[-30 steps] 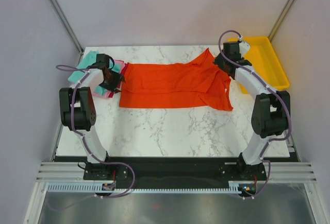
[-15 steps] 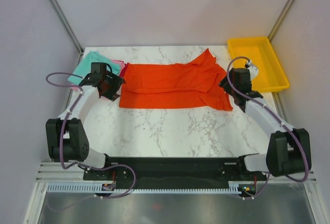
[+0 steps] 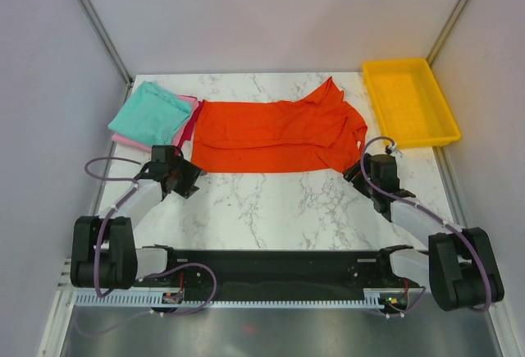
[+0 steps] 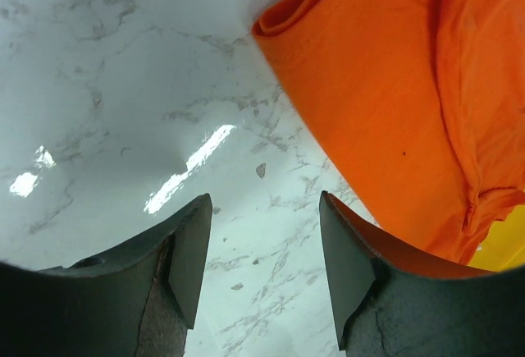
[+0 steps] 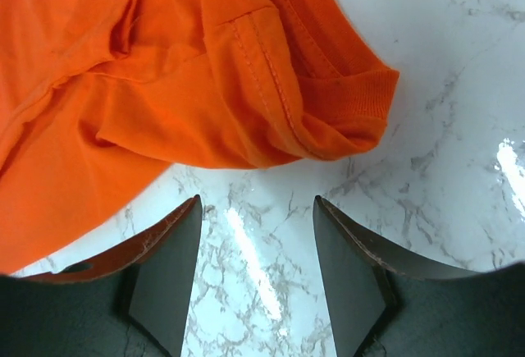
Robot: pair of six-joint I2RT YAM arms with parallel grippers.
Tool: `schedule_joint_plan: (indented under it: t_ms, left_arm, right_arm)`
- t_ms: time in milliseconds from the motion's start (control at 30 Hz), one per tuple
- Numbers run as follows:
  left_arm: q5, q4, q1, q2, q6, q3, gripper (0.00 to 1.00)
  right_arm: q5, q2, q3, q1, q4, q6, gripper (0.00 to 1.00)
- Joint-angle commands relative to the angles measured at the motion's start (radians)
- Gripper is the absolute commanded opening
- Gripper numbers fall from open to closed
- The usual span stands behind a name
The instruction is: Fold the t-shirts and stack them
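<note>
Yellow tray (image 3: 408, 102) sits just beside orange-red t-shirt (image 3: 275, 135).

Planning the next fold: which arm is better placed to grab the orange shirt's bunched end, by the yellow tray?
Right. The right gripper is open with the orange shirt and its bunched end just ahead of its fingers; the left gripper sits at the shirt's opposite near corner.

A robotics lab cell. Plain grey walls (image 3: 246, 12) and aluminium framing (image 3: 94, 20) enclose a marble-patterned counter (image 3: 271, 209).
</note>
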Motion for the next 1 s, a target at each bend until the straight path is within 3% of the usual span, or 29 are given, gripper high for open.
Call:
schedule_joint_plan:
  t_ms: [0,33,100,233,433,567,633,667,767,833,967]
  left_arm:
    - [0.016,0.162,0.001,0.077,0.049,-0.009,0.63]
    - [0.045,0.171,0.001,0.1,0.038,-0.007,0.63]
    - [0.098,0.2,0.004,0.176,0.041,0.02,0.62]
    - [0.125,0.169,0.036,0.255,0.072,0.08,0.6]
    - [0.049,0.14,0.072,0.198,0.074,0.062,0.6]
    - [-0.016,0.122,0.078,0.146,0.067,0.044,0.6]
    - [-0.042,0.12,0.078,0.125,0.07,0.04,0.59]
    - [-0.052,0.119,0.078,0.12,0.07,0.037,0.59]
    - [-0.085,0.117,0.078,0.1,0.069,0.028,0.58]
    - [-0.095,0.117,0.079,0.095,0.066,0.027,0.58]
    - [-0.096,0.132,0.078,0.115,0.06,0.027,0.54]
  right_arm:
    - [0.014,0.082,0.05,-0.003,0.11,0.001,0.64]
    - [0.025,0.12,0.057,-0.004,0.11,-0.004,0.63]
    - [0.107,0.141,0.081,-0.006,0.081,-0.013,0.48]
    - [0.229,0.113,0.093,-0.024,0.038,-0.007,0.39]
    - [0.35,0.156,0.136,-0.027,0.013,0.012,0.31]
    - [0.385,0.239,0.204,-0.039,-0.051,0.012,0.2]
    - [0.395,0.244,0.219,-0.041,-0.077,0.012,0.22]
    - [0.398,0.236,0.218,-0.044,-0.079,0.012,0.3]
    - [0.404,0.179,0.195,-0.042,-0.082,0.006,0.39]
    - [0.392,0.114,0.184,-0.044,-0.08,-0.019,0.41]
    - [0.292,0.011,0.118,-0.044,-0.008,-0.045,0.51]
